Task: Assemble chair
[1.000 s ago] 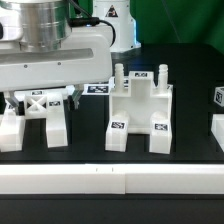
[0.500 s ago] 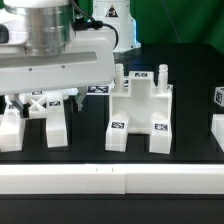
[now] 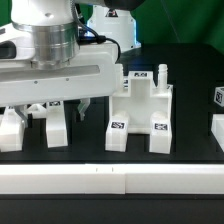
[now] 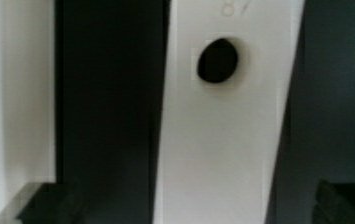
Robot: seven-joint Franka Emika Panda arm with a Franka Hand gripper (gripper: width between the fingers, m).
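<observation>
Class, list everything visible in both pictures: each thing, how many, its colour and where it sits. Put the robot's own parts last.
seat block: one, white, pegs on top, middle of the table
X-braced frame: one, white, exterior view's left, under the gripper
cropped parts: apparently two, white, exterior view's right edge
bar with hole: one, white, wrist view; which part, cannot tell
rail: one, white, along the front
table: one, black
gripper: one, white body, dark fingers, open, above the frame
</observation>
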